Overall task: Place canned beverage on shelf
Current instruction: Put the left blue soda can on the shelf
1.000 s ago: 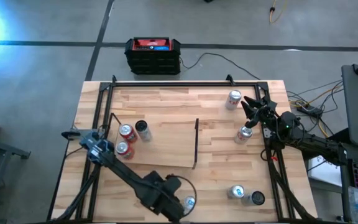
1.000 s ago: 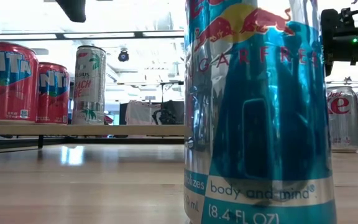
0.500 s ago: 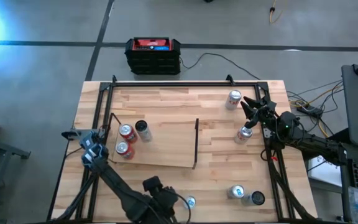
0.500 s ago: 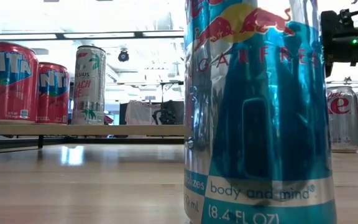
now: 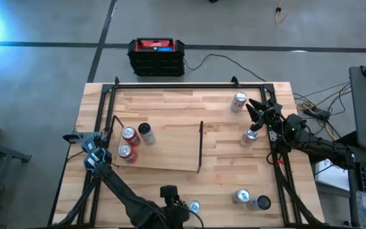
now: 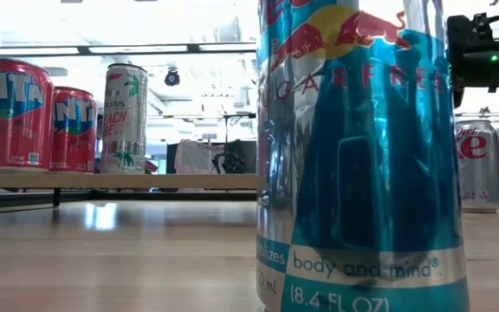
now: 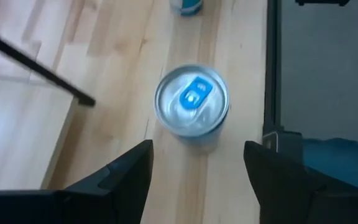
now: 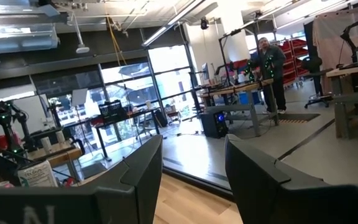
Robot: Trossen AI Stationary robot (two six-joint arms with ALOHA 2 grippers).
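The shelf (image 5: pixel 164 147) is a pale board with a thin black upright bar (image 5: pixel 201 146) along its right edge. Two red cans (image 5: pixel 129 135) and a silver can (image 5: pixel 146 132) stand on its left part. A blue can (image 5: pixel 194 207) stands upright at the table's near edge and fills the low view (image 6: pixel 358 156). My left gripper (image 7: pixel 197 149) is open above this can (image 7: pixel 191 102), touching nothing; in the high view it (image 5: pixel 173 198) shows just left of the can. My right gripper (image 5: pixel 254 109) is open and empty at the far right, beside a silver can (image 5: pixel 250 137).
Loose cans stand on the table: two at the far right (image 5: pixel 238 100), two at the near right (image 5: pixel 241 196) (image 5: pixel 261 202). A black frame rail (image 5: pixel 189 84) runs along the table's edges. A red and black box (image 5: pixel 157 56) lies on the floor beyond.
My left arm has shifted a little and turned at the table's near edge, and its wrist still stands by the blue can. The cans have kept their places.
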